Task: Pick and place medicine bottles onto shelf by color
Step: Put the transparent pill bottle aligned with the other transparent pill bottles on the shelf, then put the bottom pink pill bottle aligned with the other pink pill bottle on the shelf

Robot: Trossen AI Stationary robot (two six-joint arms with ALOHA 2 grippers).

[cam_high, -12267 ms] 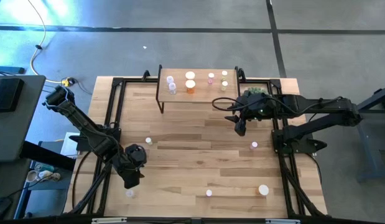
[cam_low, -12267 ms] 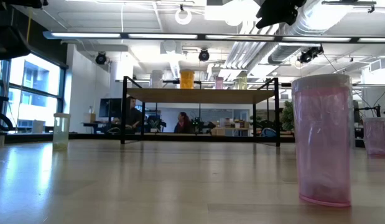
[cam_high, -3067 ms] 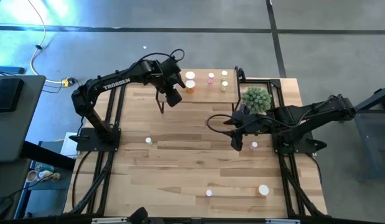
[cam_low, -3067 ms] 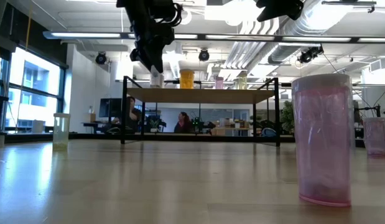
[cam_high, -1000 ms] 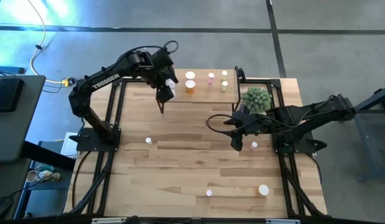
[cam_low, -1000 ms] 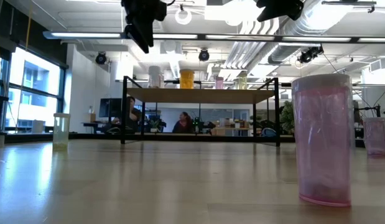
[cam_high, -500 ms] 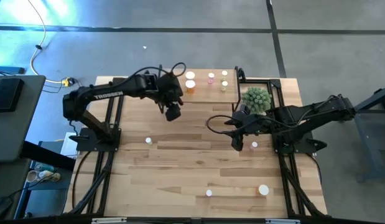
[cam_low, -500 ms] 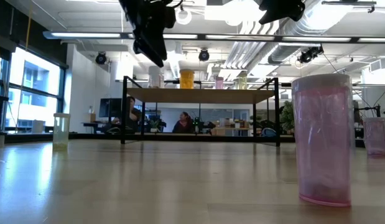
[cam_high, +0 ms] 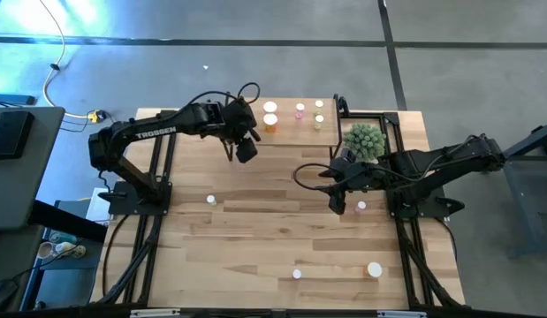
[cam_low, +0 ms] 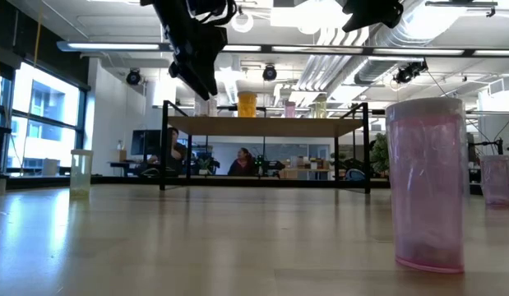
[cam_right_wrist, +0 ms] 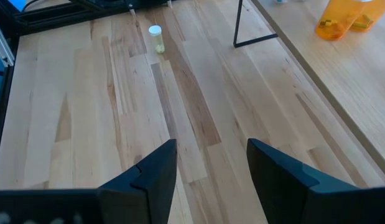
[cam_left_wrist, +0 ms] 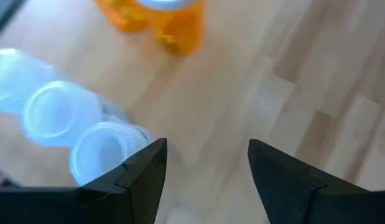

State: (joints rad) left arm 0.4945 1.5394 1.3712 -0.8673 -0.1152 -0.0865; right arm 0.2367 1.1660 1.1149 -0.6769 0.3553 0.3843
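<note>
Your left gripper [cam_left_wrist: 206,171] hangs part open and empty above the shelf [cam_high: 286,132], clear bottles [cam_left_wrist: 80,127] just beside one finger. Your right gripper [cam_right_wrist: 211,165], also part open and empty, has a pink bottle [cam_high: 361,206] well below it on the table [cam_high: 273,230]

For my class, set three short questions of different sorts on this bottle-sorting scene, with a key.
1. True or false: the left gripper holds a bottle.
2. Which colour are the bottles next to the clear bottles on the shelf: A pink, B orange, C green?
3. Fill in: the right gripper hovers well above a ____ bottle on the table.

Key: 1 false, its jaws are open and empty; 2 B; 3 pink.
</note>
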